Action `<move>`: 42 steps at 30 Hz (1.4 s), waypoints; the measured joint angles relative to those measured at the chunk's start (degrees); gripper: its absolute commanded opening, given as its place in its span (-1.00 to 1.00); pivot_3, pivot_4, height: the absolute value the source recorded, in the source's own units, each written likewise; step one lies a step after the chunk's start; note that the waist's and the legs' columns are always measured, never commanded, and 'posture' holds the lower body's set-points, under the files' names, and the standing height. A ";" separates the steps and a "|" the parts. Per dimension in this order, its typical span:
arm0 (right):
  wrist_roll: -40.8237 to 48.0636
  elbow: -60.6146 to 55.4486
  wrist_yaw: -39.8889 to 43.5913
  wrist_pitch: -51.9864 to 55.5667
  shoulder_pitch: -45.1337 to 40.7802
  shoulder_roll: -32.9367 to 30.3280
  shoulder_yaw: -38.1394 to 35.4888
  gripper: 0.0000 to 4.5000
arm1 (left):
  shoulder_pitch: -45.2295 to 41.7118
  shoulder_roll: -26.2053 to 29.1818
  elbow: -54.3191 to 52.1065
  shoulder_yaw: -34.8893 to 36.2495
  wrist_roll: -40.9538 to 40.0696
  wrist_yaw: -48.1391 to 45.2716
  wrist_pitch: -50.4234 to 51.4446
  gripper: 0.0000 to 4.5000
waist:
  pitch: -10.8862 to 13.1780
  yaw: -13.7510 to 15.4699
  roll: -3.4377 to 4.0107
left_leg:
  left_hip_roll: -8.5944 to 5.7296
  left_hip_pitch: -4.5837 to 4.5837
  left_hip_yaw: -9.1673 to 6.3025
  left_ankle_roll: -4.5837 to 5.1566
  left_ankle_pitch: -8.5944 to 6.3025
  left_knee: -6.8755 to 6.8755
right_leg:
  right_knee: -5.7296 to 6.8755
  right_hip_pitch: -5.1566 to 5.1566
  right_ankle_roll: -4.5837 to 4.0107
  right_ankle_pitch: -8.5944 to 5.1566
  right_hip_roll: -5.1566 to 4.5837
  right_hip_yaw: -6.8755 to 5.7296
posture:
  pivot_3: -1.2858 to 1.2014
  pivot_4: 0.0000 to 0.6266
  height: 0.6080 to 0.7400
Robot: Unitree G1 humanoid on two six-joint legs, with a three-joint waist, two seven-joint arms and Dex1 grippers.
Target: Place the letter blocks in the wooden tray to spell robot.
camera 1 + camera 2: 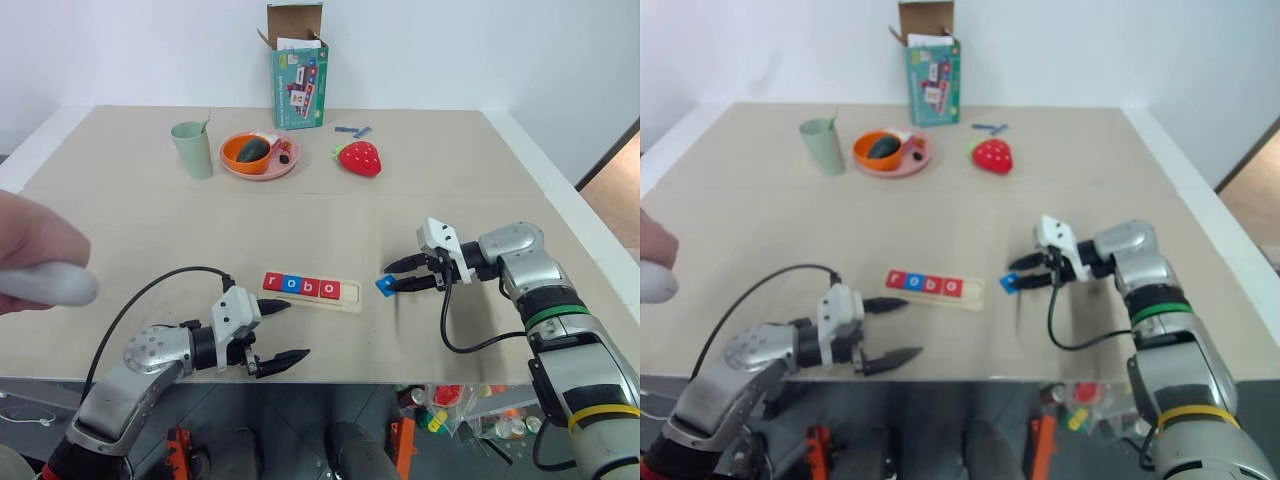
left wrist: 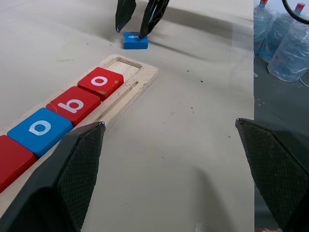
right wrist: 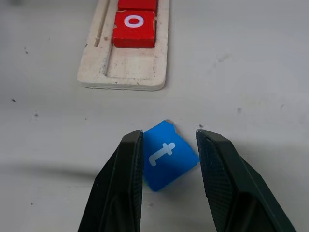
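The wooden tray (image 1: 349, 295) lies near the table's front edge. It holds four letter blocks (image 1: 300, 286): red r, blue o, red b, red o. The slot at its right end is empty. Just right of the tray, the blue t block (image 1: 385, 286) rests on the table, turned askew. My right gripper (image 3: 169, 133) is partly open over the blue t block (image 3: 166, 154). My left gripper (image 1: 296, 330) is open with nothing in it. It hangs in front of the tray's left end, pointing right along it.
At the back stand a green cup (image 1: 193, 148), an orange-pink plate (image 1: 285, 168) with a bowl, a red strawberry toy (image 1: 360, 158) and a teal box (image 1: 298, 80). A person's hand (image 1: 40, 260) holds something white at the far left. The table edge is just below my left gripper.
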 measured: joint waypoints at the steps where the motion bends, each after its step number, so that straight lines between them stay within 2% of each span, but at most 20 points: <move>1: 1.43 -1.77 0.00 3.81 0.03 0.01 -0.31 0.01 | 0.27 0.01 0.00 0.00 0.08 0.19 0.00 1.00 | 0.00 -0.05 0.00 | 0.01 0.00 0.00 0.00 0.00 0.00 | 0.00 -0.01 0.00 0.00 0.00 0.00 | 0.03 -0.52 1.00; 2: 2.00 -2.56 -0.01 5.12 0.03 0.03 -0.61 0.02 | 0.27 0.01 -0.01 0.00 0.11 0.20 0.00 1.00 | 0.00 -0.07 0.01 | 0.01 0.00 0.00 0.00 0.00 0.00 | 0.01 -0.01 0.00 0.00 0.00 0.01 | 0.03 -0.52 1.00; 3: 3.30 -4.62 -0.03 8.10 0.12 0.20 -1.46 0.26 | 0.28 0.03 -0.04 0.02 0.14 0.25 -0.03 1.00 | 0.00 -0.07 0.01 | 0.02 0.00 0.00 0.00 0.00 0.00 | 0.02 -0.01 0.00 0.01 0.01 -0.01 | 0.03 -0.52 1.00; 8: 8.83 -19.11 -2.29 16.70 6.59 0.69 -5.84 0.99 | 0.67 0.00 -0.18 0.03 0.25 0.55 -0.12 1.00 | 0.00 0.09 0.00 | 0.02 -0.01 -0.09 0.00 0.00 -0.02 | 0.04 0.02 0.13 -0.01 0.03 -0.06 | 0.03 -0.52 1.00; 12: 9.37 -25.45 -5.27 19.29 11.44 0.47 -6.31 0.99 | 1.08 -0.01 -0.20 0.01 0.29 0.63 -0.15 1.00 | 0.00 0.15 0.01 | -0.01 -0.08 -0.03 0.00 0.00 0.02 | 0.04 -0.04 0.11 -0.04 0.00 -0.01 | 0.03 -0.52 1.00; 16: 7.69 -26.35 -7.06 14.29 13.36 -0.03 -6.78 0.99 | 0.85 -0.02 -0.15 -0.07 0.42 0.39 -0.21 1.00 | 0.00 0.12 0.01 | -0.02 -0.05 -0.01 0.00 0.00 0.05 | 0.04 -0.04 0.06 -0.02 0.01 0.00 | 0.03 -0.52 1.00; 20: 3.80 -19.84 -5.81 4.55 12.93 -0.86 -5.71 0.99 | 0.14 -0.03 -0.05 -0.43 0.91 0.15 -0.78 1.00 | 0.00 0.08 0.01 | -0.02 -0.01 0.01 0.01 0.01 0.06 | 0.03 0.00 0.03 -0.01 0.02 0.01 | 0.03 -0.52 1.00; 26: 0.46 -8.52 -2.88 -4.46 8.77 -0.53 -4.72 0.99 | -0.14 -0.09 0.37 -0.60 1.18 0.14 -0.83 1.00 | 0.00 -0.18 0.01 | 0.01 0.02 0.03 0.02 0.01 0.04 | 0.04 0.00 0.03 0.00 0.03 0.03 | 0.03 -0.52 1.00; 30: -0.43 -2.70 -2.29 -7.65 5.86 1.04 -4.72 0.99 | -0.14 -0.08 0.35 -0.60 1.19 0.18 -0.81 1.00 | 0.00 -0.16 0.01 | 0.00 0.04 0.00 0.02 0.01 0.02 | 0.04 0.04 0.02 0.00 0.03 0.01 | 0.03 -0.52 1.00; 40: -2.25 3.50 -1.89 -11.28 3.73 3.39 -4.62 0.99 | 0.58 0.07 -0.57 -0.52 1.19 0.73 -0.16 1.00 | 0.00 -0.15 0.01 | 0.00 0.10 0.00 0.02 0.01 0.03 | 0.04 0.11 0.02 0.01 0.03 0.01 | 0.03 -0.52 1.00; 42: -2.56 4.45 -1.91 -12.18 3.38 3.67 -4.67 0.75 | 0.71 0.12 -0.68 -0.49 1.19 0.84 0.14 1.00 | 0.00 -0.16 0.01 | 0.00 0.16 0.00 0.02 0.01 0.03 | 0.04 0.15 0.00 0.01 0.03 0.01 | 0.03 -0.52 1.00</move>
